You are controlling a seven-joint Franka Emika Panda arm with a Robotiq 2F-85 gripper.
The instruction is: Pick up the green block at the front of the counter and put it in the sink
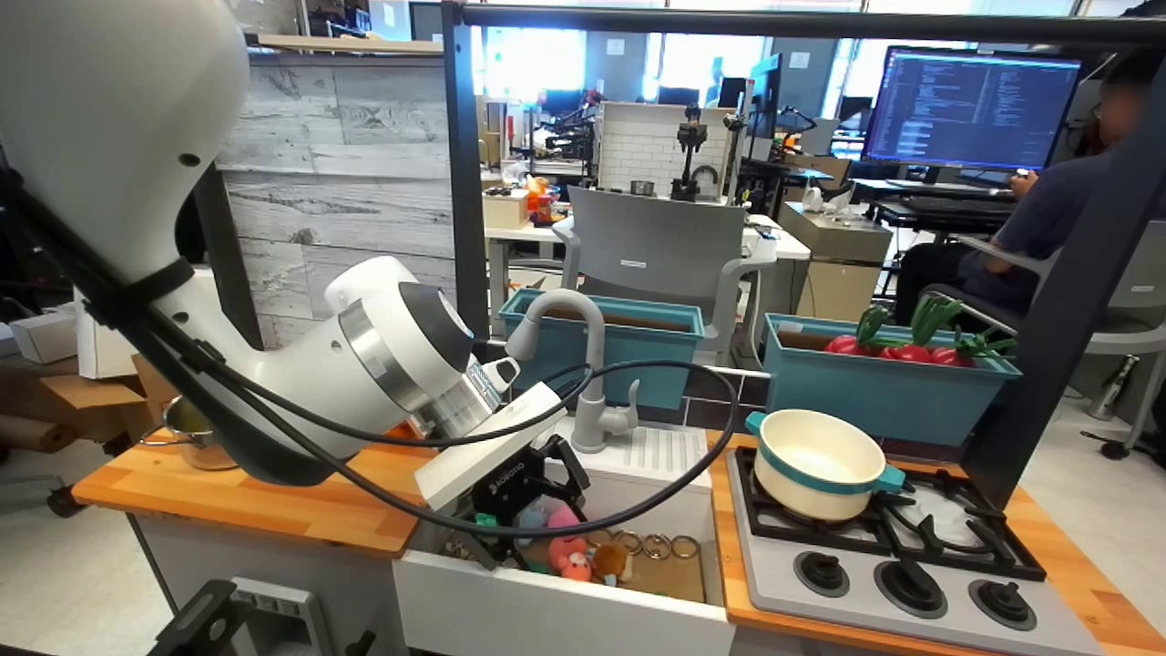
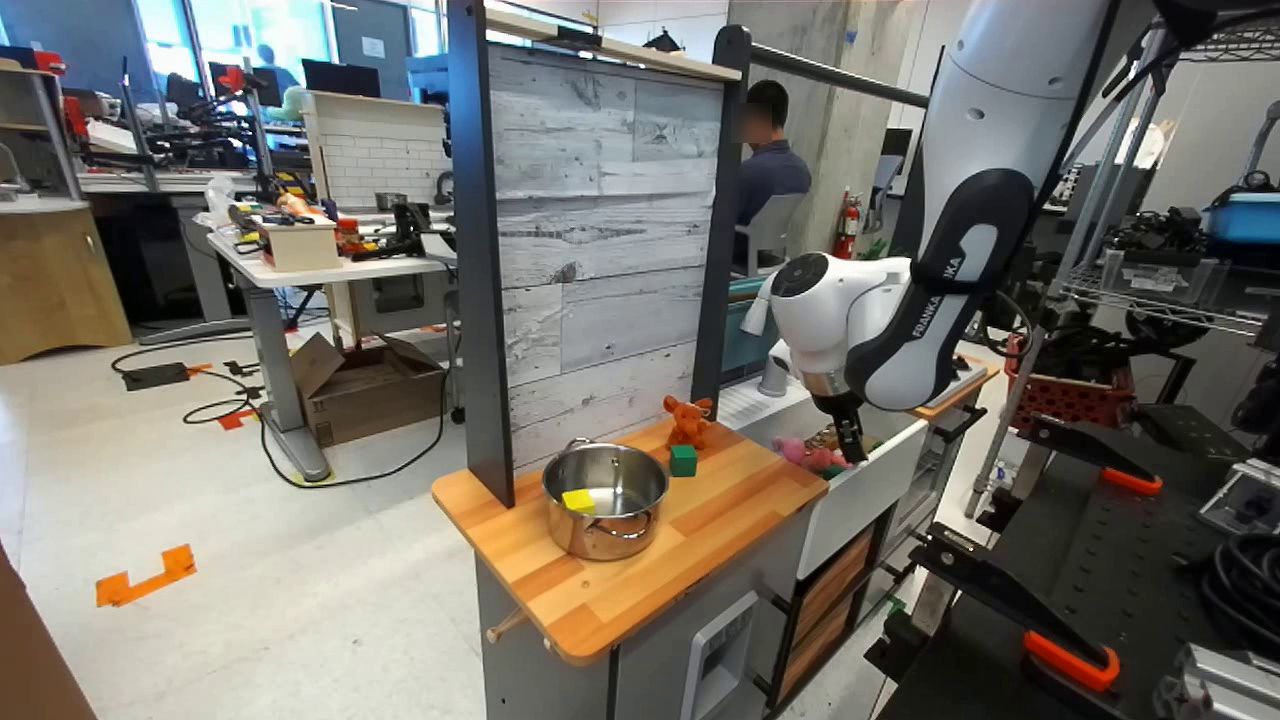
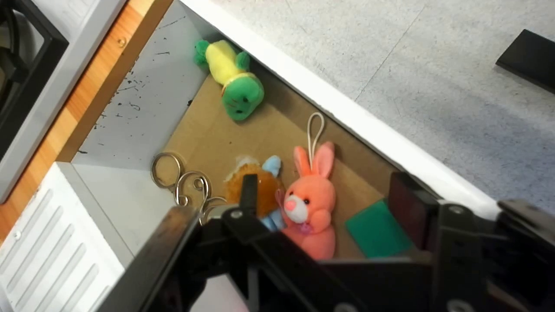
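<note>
Widely parted, the fingers (image 3: 414, 208) of the gripper (image 3: 325, 190) reach in from the bottom of the wrist view, above the sink (image 3: 347, 113). At lower right, the green block (image 3: 377, 229) sits in the sink, partly hidden behind one finger; whether the two touch cannot be told. Just beside it lies a pink rabbit (image 3: 314, 199) at center, then a brown toy (image 3: 268, 190) partly covered by the other finger, with a green-and-yellow toy (image 3: 232, 80) at upper middle. Low in an exterior view, the counter (image 2: 735, 505) carries a steel pot (image 2: 600, 540) with a yellow block (image 2: 578, 501) inside, a second green block (image 2: 683, 461) and, just behind that, an orange toy (image 2: 688, 422). At lower right in an exterior view, a white pot (image 1: 820, 469) rests on the stove (image 1: 765, 583). Farther back, a faucet (image 1: 596, 342) rises at center before a teal planter (image 1: 645, 340), red vegetables (image 1: 904, 353) lie in a second planter (image 1: 874, 392) at right, and a person (image 1: 1057, 223) sits near a monitor (image 1: 970, 109) at upper right
</note>
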